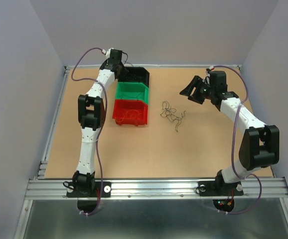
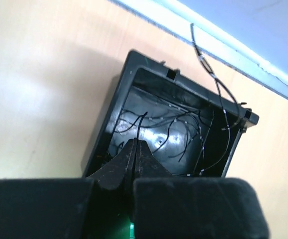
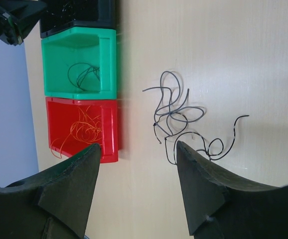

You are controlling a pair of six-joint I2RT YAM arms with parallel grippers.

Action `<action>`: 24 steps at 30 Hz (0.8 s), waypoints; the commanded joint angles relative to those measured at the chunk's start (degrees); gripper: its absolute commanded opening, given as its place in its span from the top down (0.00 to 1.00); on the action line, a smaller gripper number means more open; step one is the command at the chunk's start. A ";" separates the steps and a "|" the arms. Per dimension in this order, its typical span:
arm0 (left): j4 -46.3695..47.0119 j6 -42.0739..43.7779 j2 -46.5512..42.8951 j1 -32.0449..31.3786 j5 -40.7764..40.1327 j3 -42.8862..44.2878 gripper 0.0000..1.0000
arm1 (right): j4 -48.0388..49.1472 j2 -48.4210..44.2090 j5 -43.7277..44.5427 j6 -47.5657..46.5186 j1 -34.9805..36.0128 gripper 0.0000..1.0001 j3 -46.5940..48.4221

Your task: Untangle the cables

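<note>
A wispy clump of thin dark cables (image 1: 173,115) lies on the table right of the bins; the right wrist view shows its grey and black loops (image 3: 184,117). My right gripper (image 1: 194,92) is open and empty, hovering right of and above the clump (image 3: 137,146). My left gripper (image 1: 121,67) is over the black bin (image 1: 138,75), shut (image 2: 135,143), with a thin black wire (image 2: 141,122) rising from its tips. More black wires (image 2: 184,129) lie in that bin (image 2: 111,114), and one hangs over its far rim (image 2: 218,84).
A green bin (image 1: 131,92) holds dark green wires (image 3: 84,74). A red bin (image 1: 130,112) holds orange wires (image 3: 84,127). The three bins stand in a row at the back left. A metal rail runs along the table's edges, with grey walls around.
</note>
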 commanded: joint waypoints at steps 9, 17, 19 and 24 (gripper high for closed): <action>2.73 28.54 -4.41 -6.32 -7.53 -1.76 1.00 | 1.06 0.79 -1.74 -1.19 -0.61 0.33 0.48; 1.25 32.85 -4.33 -7.37 -10.14 -3.44 0.94 | 0.97 -0.44 -2.79 -0.83 -0.70 0.33 -0.66; 0.19 33.02 -4.42 -7.29 -12.34 -3.52 0.93 | 0.98 -0.96 -2.88 -0.75 -0.61 0.33 -1.36; -2.01 32.24 -6.00 -7.38 -15.78 -5.98 0.93 | 0.97 -1.49 -2.97 -0.48 -0.61 0.33 -2.68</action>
